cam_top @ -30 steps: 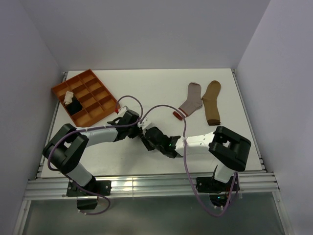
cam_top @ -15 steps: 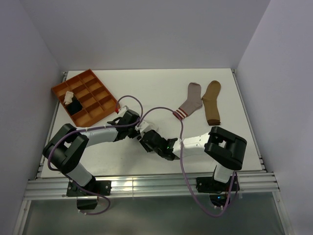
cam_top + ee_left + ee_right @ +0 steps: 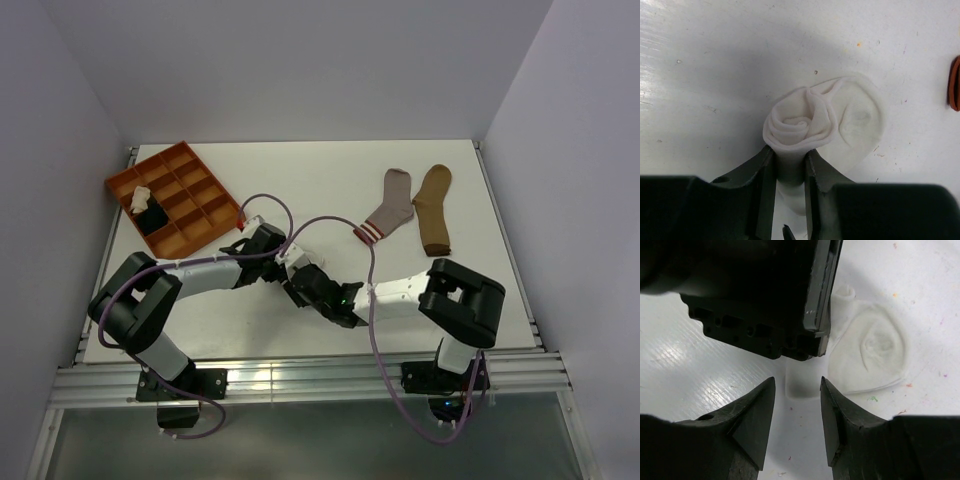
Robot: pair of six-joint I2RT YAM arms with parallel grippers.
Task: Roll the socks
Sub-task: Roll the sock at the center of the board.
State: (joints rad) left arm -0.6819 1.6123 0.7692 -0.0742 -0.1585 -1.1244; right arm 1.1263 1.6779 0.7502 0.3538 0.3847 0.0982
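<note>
The left pincer [image 3: 789,154] is closed on the white sock [image 3: 820,117]. Its two fingers [image 3: 765,165] press a narrow waist of fabric just below the rolled part. The roll is a loose spiral standing above the fingertips. To its right, a flat rounded flap of the same sock lies on the worktop [image 3: 300,175]. The right pincer [image 3: 797,386] faces the left one from the opposite side, low over the worktop. Its jaws stand partly open, and the short free end of the white sock lies between the fingertips. No firm grip by the right pincer is visible. In the right wrist view the body of the left pincer fills the upper part, directly above that sock end, and the flat flap lies to the right. In the top view both pincers meet near the middle of the worktop, toward its near edge, and largely hide the white sock. The grey sock [image 3: 390,205], with a red-striped cuff, lies flat toward the far right. The tan sock [image 3: 435,210] lies just beside it on the right, apart from it. The orange tray [image 3: 205,190] sits at the far left corner. A cream sock [image 3: 140,197] and a black sock [image 3: 153,218] occupy adjoining compartments on its left side.
</note>
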